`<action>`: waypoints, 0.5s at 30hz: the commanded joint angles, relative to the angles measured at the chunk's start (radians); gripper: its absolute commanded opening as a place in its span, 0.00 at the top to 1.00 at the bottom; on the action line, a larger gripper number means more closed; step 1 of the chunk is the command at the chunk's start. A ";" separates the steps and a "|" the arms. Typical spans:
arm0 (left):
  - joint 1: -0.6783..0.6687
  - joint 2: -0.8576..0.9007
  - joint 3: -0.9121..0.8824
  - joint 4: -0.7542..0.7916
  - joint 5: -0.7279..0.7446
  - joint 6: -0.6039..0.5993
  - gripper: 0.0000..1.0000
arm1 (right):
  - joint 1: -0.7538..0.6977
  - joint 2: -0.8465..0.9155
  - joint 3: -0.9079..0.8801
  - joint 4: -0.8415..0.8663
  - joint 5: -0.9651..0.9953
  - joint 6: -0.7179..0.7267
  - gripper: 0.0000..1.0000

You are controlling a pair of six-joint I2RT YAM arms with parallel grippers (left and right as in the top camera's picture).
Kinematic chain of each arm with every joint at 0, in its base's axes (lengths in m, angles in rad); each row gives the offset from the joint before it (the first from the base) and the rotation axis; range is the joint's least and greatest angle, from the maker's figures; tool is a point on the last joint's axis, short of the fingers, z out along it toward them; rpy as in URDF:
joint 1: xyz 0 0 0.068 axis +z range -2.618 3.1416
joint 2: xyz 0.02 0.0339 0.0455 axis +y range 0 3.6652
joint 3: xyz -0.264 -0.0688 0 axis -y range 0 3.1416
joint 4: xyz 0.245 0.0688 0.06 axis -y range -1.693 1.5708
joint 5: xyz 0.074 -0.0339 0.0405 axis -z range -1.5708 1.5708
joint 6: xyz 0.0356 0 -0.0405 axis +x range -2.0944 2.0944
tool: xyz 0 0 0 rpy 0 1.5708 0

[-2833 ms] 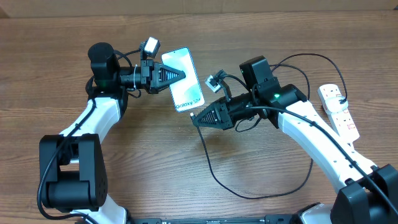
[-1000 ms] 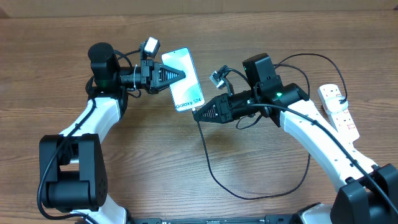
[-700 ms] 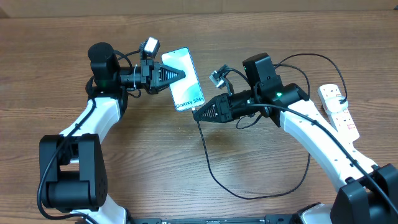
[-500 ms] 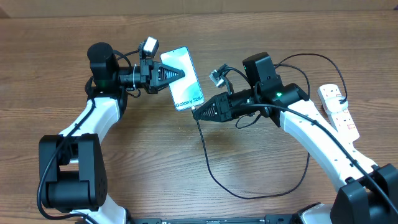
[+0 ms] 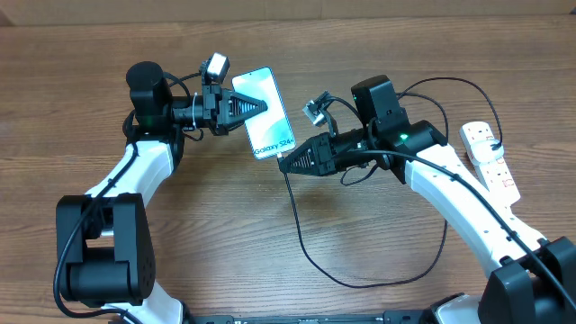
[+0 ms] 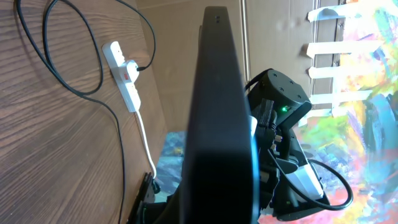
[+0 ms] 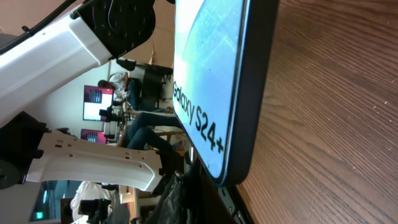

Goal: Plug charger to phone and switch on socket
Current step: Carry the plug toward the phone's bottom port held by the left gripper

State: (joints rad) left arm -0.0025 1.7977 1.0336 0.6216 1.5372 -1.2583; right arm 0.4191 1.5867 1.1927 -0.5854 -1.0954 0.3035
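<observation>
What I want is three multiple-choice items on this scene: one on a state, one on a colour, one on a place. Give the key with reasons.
1. The left gripper is:
A. shut on the phone
B. open over bare wood
C. shut on a plug

2. The charger cable is:
A. white
B. black
C. red

3. The power strip lies:
A. between the two arms
B. at the table's near edge
C. on the table's right side, beyond the right arm

Key: 1 A, its jaws clamp the phone's side; 2 B, the thin loop shows black against the wood; 3 C, the overhead view shows it at the far right.
</observation>
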 commanded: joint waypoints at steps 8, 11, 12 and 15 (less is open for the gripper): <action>0.002 0.001 0.013 0.008 -0.003 -0.007 0.96 | -0.002 0.009 -0.002 0.005 -0.006 0.011 0.96; 0.002 0.001 0.013 0.008 -0.007 -0.007 0.96 | -0.002 0.009 -0.002 0.004 -0.006 0.012 0.96; 0.002 0.001 0.013 0.008 -0.011 -0.008 0.96 | -0.002 0.009 -0.002 0.003 -0.006 0.012 0.96; 0.002 0.001 0.013 0.008 -0.034 -0.035 0.96 | -0.002 0.009 -0.002 -0.002 -0.006 0.015 0.96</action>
State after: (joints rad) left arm -0.0025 1.7977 1.0336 0.6212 1.5276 -1.2633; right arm 0.4191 1.5867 1.1927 -0.5869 -1.0950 0.3145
